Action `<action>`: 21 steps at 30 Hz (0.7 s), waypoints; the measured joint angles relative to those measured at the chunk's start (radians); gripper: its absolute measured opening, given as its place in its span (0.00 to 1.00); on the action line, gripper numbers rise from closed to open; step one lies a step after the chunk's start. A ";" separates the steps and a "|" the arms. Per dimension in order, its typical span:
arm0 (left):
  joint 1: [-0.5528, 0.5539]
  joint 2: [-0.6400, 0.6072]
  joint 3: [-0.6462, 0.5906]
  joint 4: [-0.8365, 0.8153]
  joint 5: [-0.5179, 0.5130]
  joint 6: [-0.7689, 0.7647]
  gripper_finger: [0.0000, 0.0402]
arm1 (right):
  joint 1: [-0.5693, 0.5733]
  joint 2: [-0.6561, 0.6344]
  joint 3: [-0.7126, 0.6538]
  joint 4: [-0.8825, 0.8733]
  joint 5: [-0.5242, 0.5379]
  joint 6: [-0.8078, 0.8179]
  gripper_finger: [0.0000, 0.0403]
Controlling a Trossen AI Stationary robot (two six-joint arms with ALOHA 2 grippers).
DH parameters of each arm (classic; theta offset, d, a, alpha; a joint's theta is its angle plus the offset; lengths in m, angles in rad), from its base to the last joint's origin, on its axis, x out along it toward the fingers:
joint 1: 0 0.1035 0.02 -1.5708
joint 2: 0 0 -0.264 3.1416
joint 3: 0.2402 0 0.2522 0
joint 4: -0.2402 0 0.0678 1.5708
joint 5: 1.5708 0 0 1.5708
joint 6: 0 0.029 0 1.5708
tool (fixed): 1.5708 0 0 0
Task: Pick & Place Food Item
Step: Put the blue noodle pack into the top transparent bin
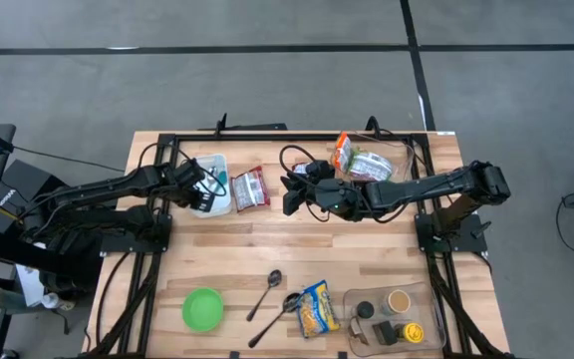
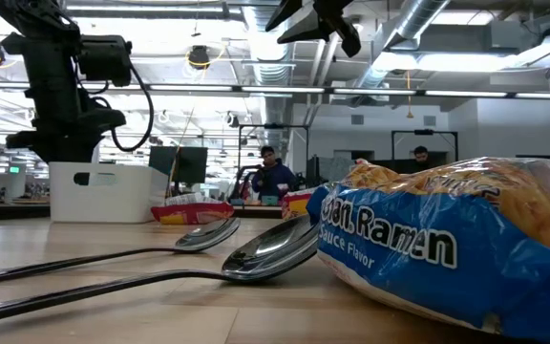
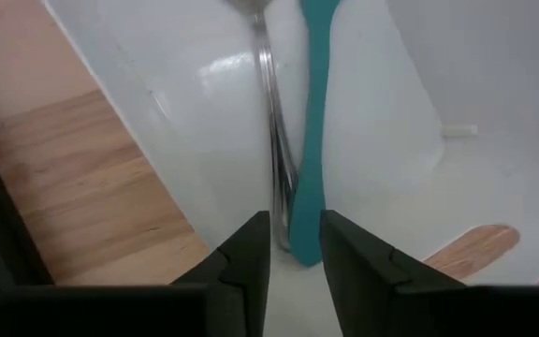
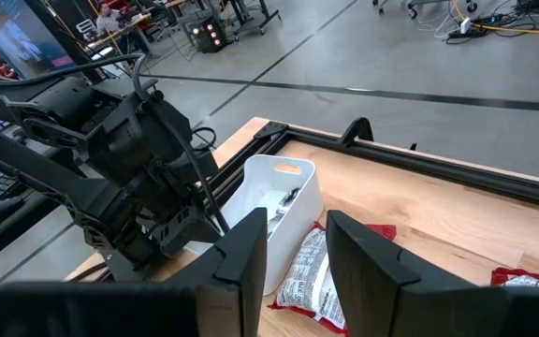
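Table point(image 1: 367, 249): light wood, seen from above with 12 o'clock at its far edge.
Left gripper point(image 1: 205, 189): at about 10 o'clock, low inside the bin point(image 1: 219, 163).
Left grip: released; jaws part open. A teal handle point(image 3: 309, 140) and a metal handle point(image 3: 271, 112) lie side by side right at its tip.
Right gripper point(image 1: 290, 196): near the table's centre, just toward 12 o'clock, pointing at 9 o'clock toward the bin.
Right grip: released; jaws parted with nothing between them.
Red packet point(image 1: 250, 187): flat on the wood between the bin and the right gripper. It sits just beside the bin at the bin's 3 o'clock side, and neither gripper touches it.
Bags point(image 1: 359, 160): orange and green, at 1 o'clock by the far edge, beside the right arm.
Ramen point(image 1: 316, 307): at 6 o'clock, near the front edge.
Spoons point(image 1: 266, 293): two, just beside the ramen at its 9 o'clock side, lying slantwise.
Bowl point(image 1: 203, 308): green, at 7 o'clock.
Tray point(image 1: 422, 299): clear, at 5 o'clock, holding small jars.
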 joint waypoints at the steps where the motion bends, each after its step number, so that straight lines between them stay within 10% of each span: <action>1: 0.000 0.000 0.000 0.005 0.000 0.004 0.23 | 0.000 0.000 0.000 0.000 0.000 0.000 0.26; 21: -0.001 -0.089 0.000 0.280 0.009 0.057 0.23 | -0.003 0.000 0.000 0.000 0.000 0.000 0.26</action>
